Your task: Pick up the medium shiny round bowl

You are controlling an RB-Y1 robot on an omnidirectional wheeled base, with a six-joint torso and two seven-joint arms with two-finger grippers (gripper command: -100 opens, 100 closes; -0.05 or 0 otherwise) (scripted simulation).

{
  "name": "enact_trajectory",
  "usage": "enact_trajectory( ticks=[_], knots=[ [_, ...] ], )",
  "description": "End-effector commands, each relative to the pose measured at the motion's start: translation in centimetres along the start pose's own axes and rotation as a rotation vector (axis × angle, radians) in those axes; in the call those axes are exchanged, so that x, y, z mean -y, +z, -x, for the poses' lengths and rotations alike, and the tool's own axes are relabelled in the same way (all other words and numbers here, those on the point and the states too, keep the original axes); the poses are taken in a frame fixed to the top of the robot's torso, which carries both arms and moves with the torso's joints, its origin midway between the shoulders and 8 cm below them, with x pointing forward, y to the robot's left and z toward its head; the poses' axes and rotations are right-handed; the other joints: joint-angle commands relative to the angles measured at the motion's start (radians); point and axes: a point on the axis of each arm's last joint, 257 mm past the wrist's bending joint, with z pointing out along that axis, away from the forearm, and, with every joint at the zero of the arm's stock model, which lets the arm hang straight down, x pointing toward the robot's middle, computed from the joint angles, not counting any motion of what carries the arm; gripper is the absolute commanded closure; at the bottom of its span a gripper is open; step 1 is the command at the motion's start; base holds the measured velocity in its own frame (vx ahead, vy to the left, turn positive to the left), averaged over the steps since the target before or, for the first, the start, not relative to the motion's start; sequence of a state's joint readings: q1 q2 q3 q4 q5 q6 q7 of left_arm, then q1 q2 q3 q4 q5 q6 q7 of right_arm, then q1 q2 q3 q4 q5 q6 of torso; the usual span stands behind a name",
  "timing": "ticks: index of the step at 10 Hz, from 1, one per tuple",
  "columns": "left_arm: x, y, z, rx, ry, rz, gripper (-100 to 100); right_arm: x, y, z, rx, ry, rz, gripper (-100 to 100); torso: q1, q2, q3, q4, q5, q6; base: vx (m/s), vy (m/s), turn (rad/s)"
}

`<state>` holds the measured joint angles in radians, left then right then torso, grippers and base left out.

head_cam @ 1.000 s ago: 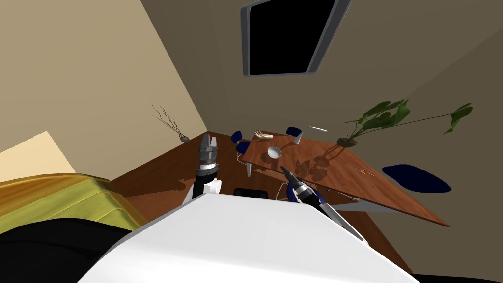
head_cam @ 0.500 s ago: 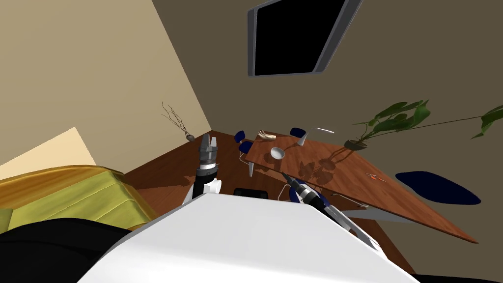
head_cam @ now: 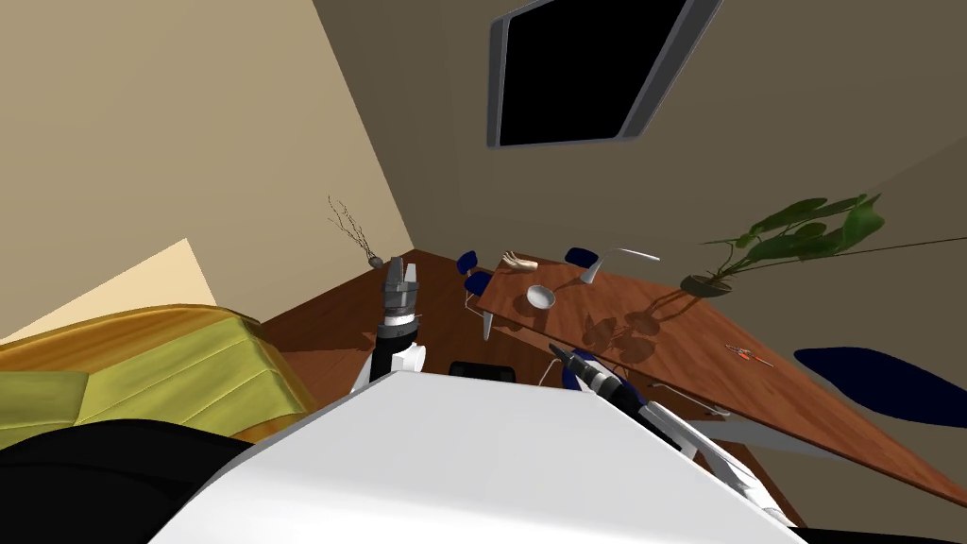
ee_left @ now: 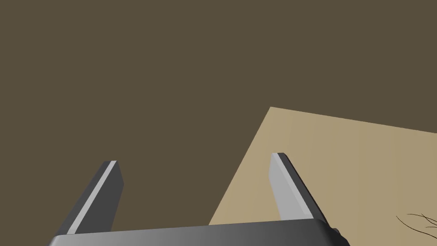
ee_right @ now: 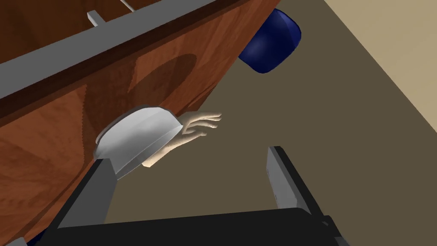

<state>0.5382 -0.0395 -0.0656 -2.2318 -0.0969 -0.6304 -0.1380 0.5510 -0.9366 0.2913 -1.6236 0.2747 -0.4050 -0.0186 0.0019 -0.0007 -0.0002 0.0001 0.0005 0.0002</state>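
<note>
The round, shiny light grey bowl (head_cam: pixel 541 297) sits on the brown wooden table (head_cam: pixel 661 351), near its far end. My right gripper (head_cam: pixel 557 352) hovers at the table's near edge, short of the bowl. In the right wrist view the bowl (ee_right: pixel 136 136) lies just beyond one of the fingers (ee_right: pixel 91 192) of that gripper (ee_right: pixel 190 158); it is open and holds nothing. My left gripper (head_cam: pixel 400 274) is raised over the floor left of the table, and it (ee_left: pixel 194 160) stands open and empty.
A beige hand-shaped figure (head_cam: pixel 519 262) lies behind the bowl, with a white lamp (head_cam: pixel 614 255) and a potted plant (head_cam: pixel 803 231) further along the table. Blue chairs (head_cam: pixel 469 274) ring the table. A yellow-green sofa (head_cam: pixel 142 368) stands to the left.
The whole head view has shifted: I have moved, so table and bowl sit slightly further right and more of the sofa shows. My left arm holds its pose; the right one has moved slightly.
</note>
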Motion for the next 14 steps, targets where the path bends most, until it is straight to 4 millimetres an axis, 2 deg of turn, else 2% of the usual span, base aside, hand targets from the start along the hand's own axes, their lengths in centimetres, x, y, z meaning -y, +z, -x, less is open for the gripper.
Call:
enact_trajectory(
  ticks=[1,2,3,6,7,8,9,11,12,13,14],
  knots=[
    [0.0,0.0,0.0,0.000,0.000,0.000,0,2.8,-1.0,-0.9,-0.060,-0.063,-0.054,-100,0.000,0.000,0.000,0.000,0.000,0.000,0.014,0.051,0.179],
    [0.0,0.0,0.0,0.000,0.000,0.000,0,3.1,-1.2,-0.8,-0.063,-0.066,-0.060,-100,0.001,-0.001,0.000,0.000,0.000,-0.001,0.015,0.039,0.066],
    [0.0,0.0,0.0,0.000,0.000,0.000,0,5.3,-2.3,-1.2,-0.110,-0.119,-0.098,-100,0.000,-0.001,0.000,0.000,0.000,0.000,0.017,0.041,0.152],
    [0.0,0.0,0.0,0.000,0.000,0.000,0,9.7,-4.7,-1.1,-0.200,-0.230,-0.171,-100,0.001,-0.002,-0.001,0.000,0.000,0.000,0.038,0.058,0.175],
    [0.0,0.0,0.0,0.000,0.000,0.000,0,10.5,-5.2,-1.1,-0.203,-0.229,-0.189,-100,0.001,-0.003,-0.001,0.000,0.000,-0.001,0.035,0.041,0.091],
    [0.0,0.0,0.0,0.000,0.000,0.000,0,12.2,-6.3,-0.8,-0.242,-0.279,-0.216,-100,0.001,-0.002,-0.001,0.000,0.000,0.000,0.047,0.060,0.161],
    [0.0,0.0,0.0,0.000,0.000,0.000,0,12.7,-6.6,-0.8,-0.245,-0.278,-0.228,-100,0.002,-0.003,-0.001,0.000,0.000,0.000,0.033,0.043,0.083],
    [0.0,0.0,0.0,0.000,0.000,0.000,0,16.4,-9.4,0.2,-0.317,-0.367,-0.294,-100,0.002,-0.003,-0.001,0.000,0.000,-0.001,0.054,0.061,0.240],
    [0.0,0.0,0.0,0.000,0.000,0.000,0,16.7,-9.6,0.2,-0.319,-0.369,-0.301,-100,0.002,-0.004,-0.002,-0.001,0.001,-0.001,0.056,0.047,0.108],
    [0.0,0.0,0.0,0.000,0.000,0.000,0,18.4,-11.1,0.8,-0.353,-0.409,-0.333,-100,0.002,-0.003,-0.002,-0.001,0.000,0.000,0.057,0.053,0.143],
    [0.0,0.0,0.0,0.000,0.000,0.000,0,18.4,-11.1,0.8,-0.353,-0.409,-0.333,-100,0.002,-0.003,-0.002,-0.001,0.000,0.000,0.046,0.036,0.106]
  ],
)
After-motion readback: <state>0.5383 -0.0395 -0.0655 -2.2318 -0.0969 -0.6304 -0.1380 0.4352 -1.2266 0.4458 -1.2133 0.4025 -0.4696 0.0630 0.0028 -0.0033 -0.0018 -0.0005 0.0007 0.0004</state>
